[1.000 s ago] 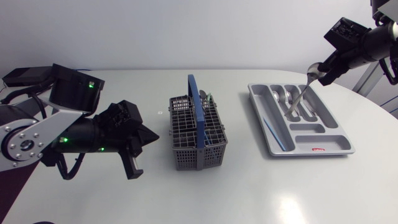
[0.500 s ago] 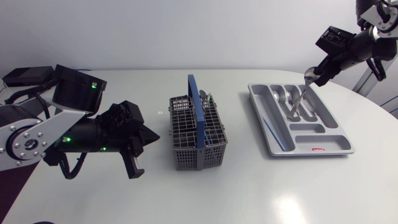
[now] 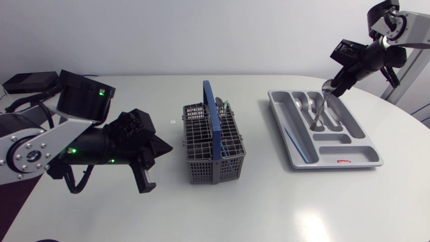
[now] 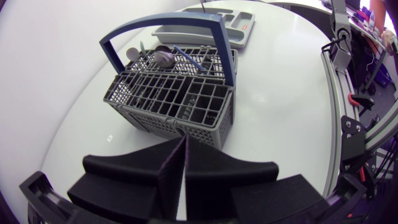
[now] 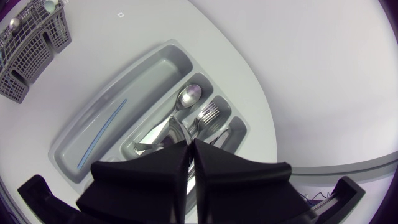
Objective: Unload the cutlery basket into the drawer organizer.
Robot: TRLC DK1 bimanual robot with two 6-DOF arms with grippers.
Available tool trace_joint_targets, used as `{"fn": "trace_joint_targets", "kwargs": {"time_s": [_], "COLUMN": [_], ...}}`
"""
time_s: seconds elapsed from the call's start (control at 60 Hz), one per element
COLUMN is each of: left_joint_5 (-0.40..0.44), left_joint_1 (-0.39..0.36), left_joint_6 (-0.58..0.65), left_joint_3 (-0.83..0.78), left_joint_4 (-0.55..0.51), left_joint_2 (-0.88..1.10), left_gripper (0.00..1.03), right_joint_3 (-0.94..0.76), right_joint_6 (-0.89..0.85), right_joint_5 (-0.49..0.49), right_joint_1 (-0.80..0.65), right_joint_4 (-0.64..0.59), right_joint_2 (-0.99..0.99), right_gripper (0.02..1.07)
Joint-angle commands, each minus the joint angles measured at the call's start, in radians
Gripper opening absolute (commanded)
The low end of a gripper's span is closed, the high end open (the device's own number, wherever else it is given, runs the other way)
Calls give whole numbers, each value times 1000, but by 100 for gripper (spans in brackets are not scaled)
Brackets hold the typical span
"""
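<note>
Right gripper (image 5: 190, 144): fingers nearly together, clamped from both sides on a thin silver utensil (image 5: 177, 129) over the middle compartments of the grey drawer organizer (image 5: 146, 74). Long outer compartment holds one slim blue stick (image 5: 101, 132). A spoon (image 5: 188, 96) and a fork (image 5: 208, 115) lie in neighbouring compartments just ahead of the fingertips. Cutlery basket (image 5: 28, 53) stands well apart, far beyond the long compartment, partly in view.

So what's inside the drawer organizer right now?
The drawer organizer holds spoons, forks and, in its long side slot, a thin blue stick. The right gripper holds a silver utensil slanting into it; its lower end is in plain view.
</note>
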Motion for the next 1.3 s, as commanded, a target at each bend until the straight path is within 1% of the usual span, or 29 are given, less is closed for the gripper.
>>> {"fn": "trace_joint_targets", "kwargs": {"time_s": [0.0, 0.333, 0.5, 0.683, 0.867, 1.15, 1.283], "left_joint_5": [-1, -1, -1, -1, -1, -1, -1], "left_joint_1": [6, 8, 14, 14, 14, 12, 14], "left_joint_6": [26, 26, 28, 31, 31, 28, 26], "left_joint_3": [-6, -3, -1, 2, 7, 2, 1], "left_joint_4": [-1, 0, 3, 9, 17, 23, 23], "left_joint_2": [14, 27, 34, 50, 59, 62, 60], "left_gripper": [18, 18, 18, 18, 18, 18, 18], "right_joint_3": [59, 224, 241, 229, 203, 198, 206], "right_joint_6": [-24, 11, 15, 11, -18, -84, -98], "right_joint_5": [-17, -77, -76, -77, -74, -56, -36], "right_joint_1": [-11, -35, -31, -26, -24, -21, -15], "right_joint_4": [-11, -11, 21, 24, -2, -133, -145], "right_joint_2": [50, 244, 304, 277, 208, 144, 146], "right_gripper": [8, 8, 8, 8, 8, 8, 8]}}
